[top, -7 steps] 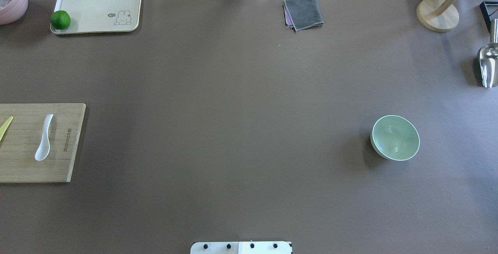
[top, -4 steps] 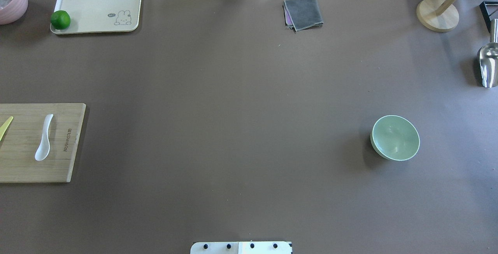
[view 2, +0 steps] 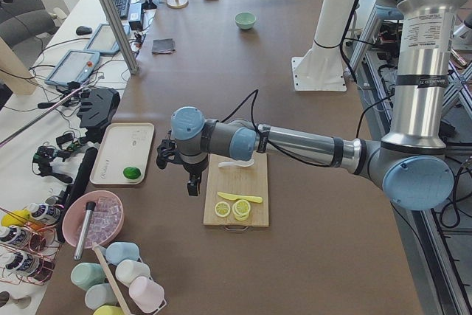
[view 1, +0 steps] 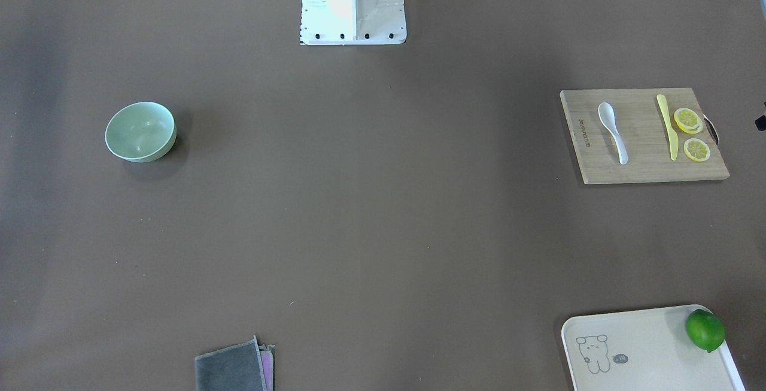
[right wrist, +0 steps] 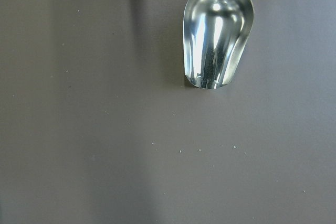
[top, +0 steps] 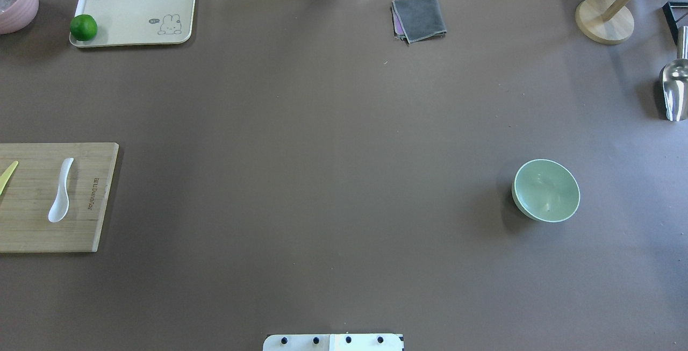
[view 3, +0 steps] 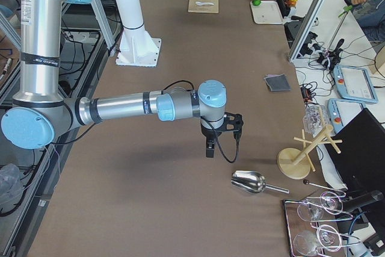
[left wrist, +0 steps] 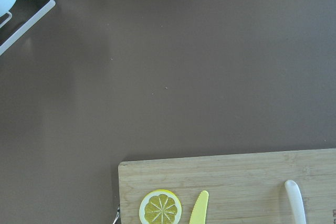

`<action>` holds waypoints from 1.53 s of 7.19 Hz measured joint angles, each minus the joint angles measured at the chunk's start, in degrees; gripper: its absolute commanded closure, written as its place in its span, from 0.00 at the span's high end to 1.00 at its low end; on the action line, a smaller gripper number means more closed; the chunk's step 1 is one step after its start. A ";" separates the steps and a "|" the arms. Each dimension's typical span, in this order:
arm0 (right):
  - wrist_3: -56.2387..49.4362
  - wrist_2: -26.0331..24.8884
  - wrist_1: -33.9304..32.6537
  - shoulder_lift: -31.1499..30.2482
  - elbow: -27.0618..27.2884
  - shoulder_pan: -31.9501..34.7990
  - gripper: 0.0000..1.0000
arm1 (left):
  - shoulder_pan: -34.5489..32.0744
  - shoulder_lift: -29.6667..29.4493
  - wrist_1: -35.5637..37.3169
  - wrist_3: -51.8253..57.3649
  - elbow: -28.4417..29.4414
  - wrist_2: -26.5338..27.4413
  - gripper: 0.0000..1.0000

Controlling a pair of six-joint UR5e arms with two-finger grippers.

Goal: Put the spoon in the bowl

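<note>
So, nothing is grasped yet. The spoon [top: 60, 190] lies flat on the cutting board [top: 32, 233] at the robot's left end of the bench [top: 322, 179], scoop toward the robot, handle pointing away. The bowl [top: 546, 190] sits upright w/ nothing in it on the robot's right side, well apart from the board.

The left gripper [view 2: 181, 169] hangs by the board's outer end, near the lemon slices [view 1: 688, 121]. Its wrist cam catches only the handle's end at the bottom edge, so it isn't over the spoon. It shows in a side view only, so can't tell whether its jaws are wide or narrow. Same for the right gripper [view 3: 222, 141], which hangs near a metal scoop [right wrist: 218, 35].

Step in hand, prob.: bring the left gripper over the spoon. To do it well:
- Centre on the handle's mid part, not the scoop, w/ jaws across its width, i.e. turned to match the spoon's line.
- The handle lies low on the wood, so descend till the fingertips nearly touch the board before closing.
- The yellow knife [view 1: 666, 126] lies alongside, near but apart, so keep the outer finger clear of it.
- A long carry follows, so the grip must be firm & square.
</note>
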 measured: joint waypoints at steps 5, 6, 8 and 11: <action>-0.01 0.19 0.44 0.14 0.14 -0.01 1.00 | 1.86 0.63 -0.09 0.44 -2.13 5.22 0.98; 0.03 0.88 0.49 0.20 0.19 -0.10 1.00 | 1.91 1.19 -0.24 0.39 -2.70 5.10 0.98; 0.10 1.95 0.56 0.41 0.66 -0.36 1.00 | 1.96 1.54 -0.48 0.27 -4.49 4.95 0.98; 0.80 2.49 0.68 0.86 1.76 -2.63 1.00 | 2.06 1.26 -1.18 0.28 -5.85 4.93 0.98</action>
